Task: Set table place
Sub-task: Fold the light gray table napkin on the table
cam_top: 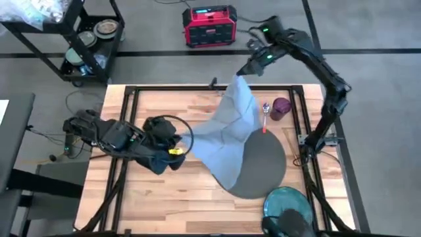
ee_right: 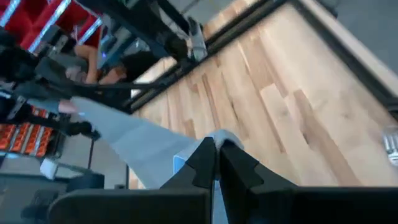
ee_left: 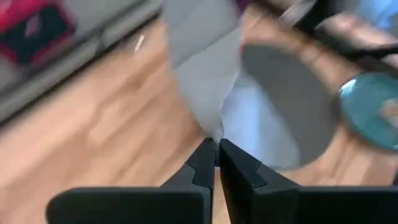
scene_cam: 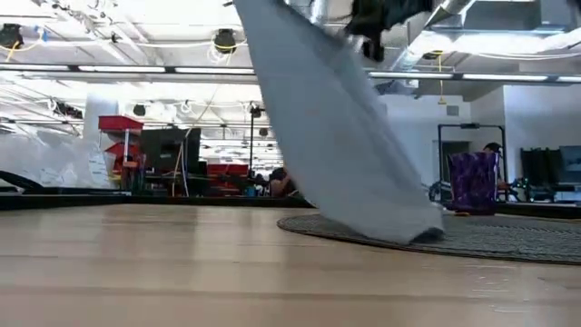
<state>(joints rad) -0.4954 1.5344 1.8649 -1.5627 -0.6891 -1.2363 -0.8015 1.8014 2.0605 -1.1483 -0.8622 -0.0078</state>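
Observation:
A grey cloth napkin [cam_top: 227,131] hangs slanting over the wood table [cam_top: 164,197]. My right gripper [cam_top: 245,74] is shut on its top, high over the far edge. The napkin's lower end [scene_cam: 413,232] rests on the round dark mat [cam_top: 266,164]. My left gripper [cam_top: 179,151] is shut, level at the napkin's left corner. A purple cup [cam_top: 281,107] and an orange-handled utensil [cam_top: 265,115] lie beyond the mat. The blue-green plate [cam_top: 289,197] sits at the near right edge. My right gripper pinches the napkin's upper end [ee_right: 214,134] between its two fingers, coming from above. The cloth hangs below the fingers, spreading wider toward the table, and its bottom lies on the mat. My left gripper's shut tips [ee_left: 208,149] stand at the napkin's left corner [ee_left: 211,127]. I cannot tell whether they touch it.
A black wheeled cart [cam_top: 85,39] stands off the far left corner. A red box [cam_top: 209,26] sits on the floor beyond the far edge. Bare wood [cam_top: 177,204] shows at the near left of the table.

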